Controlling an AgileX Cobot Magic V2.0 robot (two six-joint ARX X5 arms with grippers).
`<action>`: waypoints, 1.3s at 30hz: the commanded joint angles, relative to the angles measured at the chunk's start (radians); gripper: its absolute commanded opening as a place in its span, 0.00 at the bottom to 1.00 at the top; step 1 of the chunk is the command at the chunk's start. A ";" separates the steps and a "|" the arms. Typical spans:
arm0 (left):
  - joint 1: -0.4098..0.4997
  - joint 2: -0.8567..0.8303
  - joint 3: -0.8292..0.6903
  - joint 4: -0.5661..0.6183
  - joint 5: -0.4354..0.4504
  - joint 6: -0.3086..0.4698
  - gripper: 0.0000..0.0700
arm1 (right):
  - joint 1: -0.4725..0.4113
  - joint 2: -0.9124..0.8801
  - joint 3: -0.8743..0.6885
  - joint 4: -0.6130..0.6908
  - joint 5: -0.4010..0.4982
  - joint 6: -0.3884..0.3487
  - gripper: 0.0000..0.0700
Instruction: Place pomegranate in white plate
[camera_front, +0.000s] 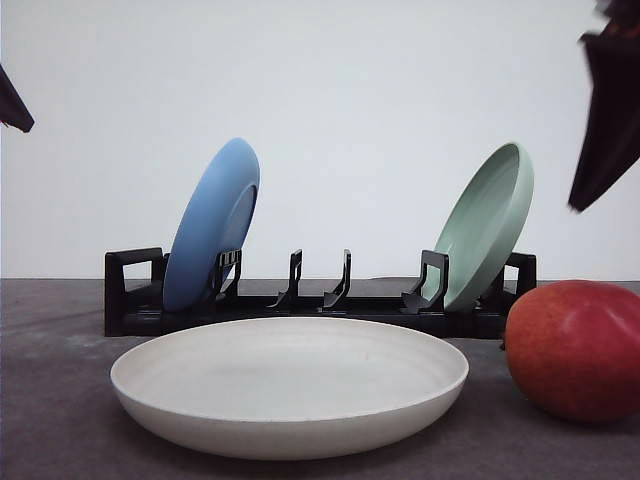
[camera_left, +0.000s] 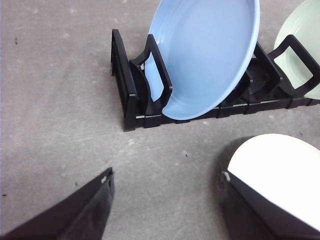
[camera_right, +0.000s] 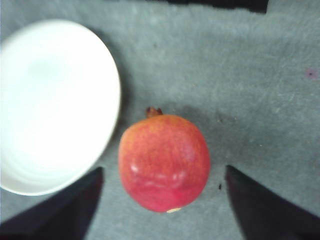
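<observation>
Grey felt table (camera_front: 60, 420) under a white wall (camera_front: 330, 90); both arms' fingers spread wide, pomegranate (camera_right: 164, 162) beside white plate (camera_front: 290, 385)

The white plate (camera_front: 290, 385) is set flat on the table (camera_front: 60, 420), nearest the camera in the front view. The pomegranate (camera_front: 575, 350) is placed on the table just right of it, apart from its rim. A dish rack (camera_front: 135, 295) is laid across behind both. 2 plates are stood on edge in the rack: the blue plate (camera_front: 212, 225) at the left end, the green plate (camera_front: 487, 225) at the right end, both tilted. The middle slots (camera_front: 320, 285) are seen between them. In the right wrist view, the pomegranate (camera_right: 164, 162) is found between the right gripper's (camera_right: 162, 210) fingers, untouched.
</observation>
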 joint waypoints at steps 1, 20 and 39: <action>-0.001 0.003 0.008 0.004 0.005 -0.005 0.56 | 0.021 0.033 0.017 0.019 0.006 -0.022 0.91; -0.001 0.005 0.008 -0.002 0.005 -0.004 0.56 | 0.101 0.336 0.017 0.139 0.128 -0.063 0.86; -0.001 0.005 0.008 -0.002 0.005 -0.005 0.56 | 0.164 0.387 0.202 0.048 -0.004 -0.126 0.70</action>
